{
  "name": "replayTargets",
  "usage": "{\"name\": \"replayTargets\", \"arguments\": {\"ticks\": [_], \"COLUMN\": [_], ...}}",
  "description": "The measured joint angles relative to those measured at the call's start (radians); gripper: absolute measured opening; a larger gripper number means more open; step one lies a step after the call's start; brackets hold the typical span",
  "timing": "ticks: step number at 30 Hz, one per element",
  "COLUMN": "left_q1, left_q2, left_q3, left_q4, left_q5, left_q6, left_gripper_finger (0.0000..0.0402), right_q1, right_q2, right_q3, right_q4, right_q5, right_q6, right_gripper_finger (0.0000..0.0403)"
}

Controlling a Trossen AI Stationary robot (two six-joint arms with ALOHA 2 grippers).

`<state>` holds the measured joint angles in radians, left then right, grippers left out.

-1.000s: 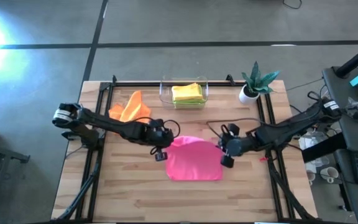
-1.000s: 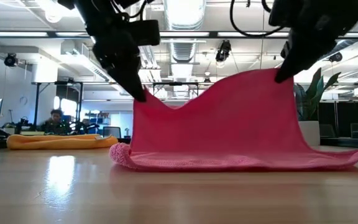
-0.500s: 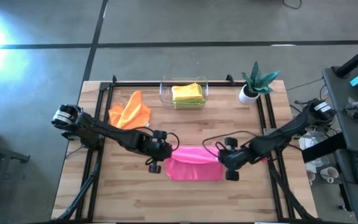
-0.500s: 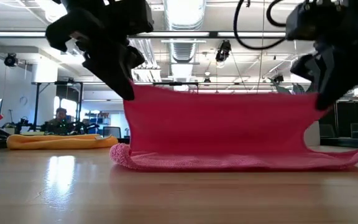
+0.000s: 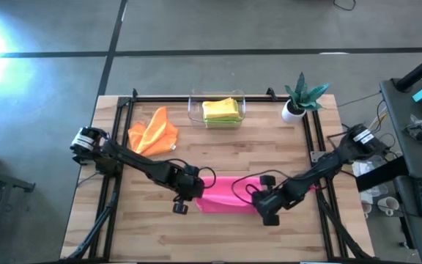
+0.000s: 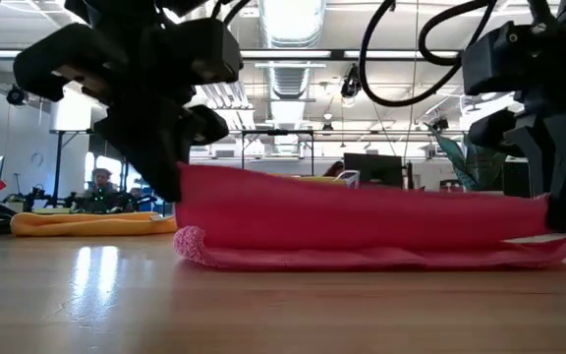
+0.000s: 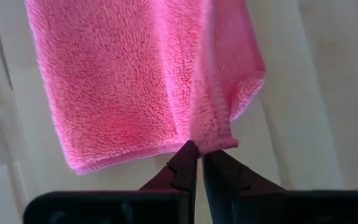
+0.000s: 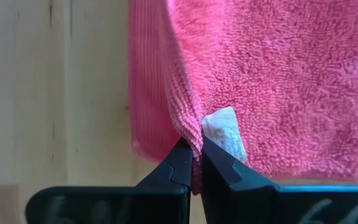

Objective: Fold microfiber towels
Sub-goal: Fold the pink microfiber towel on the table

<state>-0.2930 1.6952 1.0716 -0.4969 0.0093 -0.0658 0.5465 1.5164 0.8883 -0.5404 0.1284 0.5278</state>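
My left gripper (image 7: 196,154) and right gripper (image 8: 192,148) each pinched a corner of the fuzzy pink microfiber towel (image 5: 229,193). To fold well, I judged both corners should travel level and land square on the near edge. It lay doubled mid-table on the pale wooden tabletop (image 5: 218,235).

A grey concrete floor (image 5: 218,29) fills the upper frame in the high view, with bright glare at upper left. In the low view, ceiling lights (image 6: 293,20) and ducts (image 6: 293,77) run overhead, and a person (image 6: 99,187) sits at far left.
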Motion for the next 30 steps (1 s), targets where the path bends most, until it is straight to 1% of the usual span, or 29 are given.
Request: {"name": "replayTargets", "arguments": {"ticks": [3, 6, 12, 17, 21, 24, 26, 28, 30], "left_q1": [-0.001, -0.002, -0.002, -0.002, 0.002, 0.012, 0.027, 0.051, 0.081], "left_q2": [0.009, 0.011, 0.011, 0.01, 0.008, 0.005, 0.005, 0.005, 0.017], "left_q3": [0.0, 0.0, 0.008, 0.02, 0.055, 0.073, 0.075, 0.067, 0.057], "left_q4": [0.001, 0.001, 0.0, -0.021, -0.065, -0.05, -0.023, 0.022, 0.076], "left_q5": [0.0, 0.001, 0.017, 0.019, 0.015, -0.019, -0.036, -0.038, -0.033], "left_q6": [0.0, 0.001, -0.004, -0.006, -0.006, 0.011, 0.047, 0.068, 0.063], "left_gripper_finger": [0.0009, 0.0019, 0.0067, 0.0115, 0.0139, 0.0143, 0.0143, 0.0139, 0.0134], "right_q1": [-0.001, 0.0, 0.001, 0.001, 0.004, 0.005, 0.006, 0.006, 0.006], "right_q2": [0.028, 0.049, 0.06, 0.054, 0.033, -0.006, -0.04, -0.079, -0.121], "right_q3": [0.028, 0.056, 0.083, 0.089, 0.089, 0.089, 0.089, 0.089, 0.089], "right_q4": [-0.004, -0.006, -0.051, -0.087, -0.085, -0.082, -0.086, -0.094, -0.102], "right_q5": [0.001, 0.001, -0.001, -0.005, -0.014, -0.064, -0.076, -0.069, -0.033], "right_q6": [0.021, 0.023, 0.063, 0.131, 0.179, 0.184, 0.208, 0.232, 0.246], "right_gripper_finger": [0.0009, 0.0009, 0.0014, 0.0051, 0.0093, 0.0118, 0.013, 0.0137, 0.014]}}
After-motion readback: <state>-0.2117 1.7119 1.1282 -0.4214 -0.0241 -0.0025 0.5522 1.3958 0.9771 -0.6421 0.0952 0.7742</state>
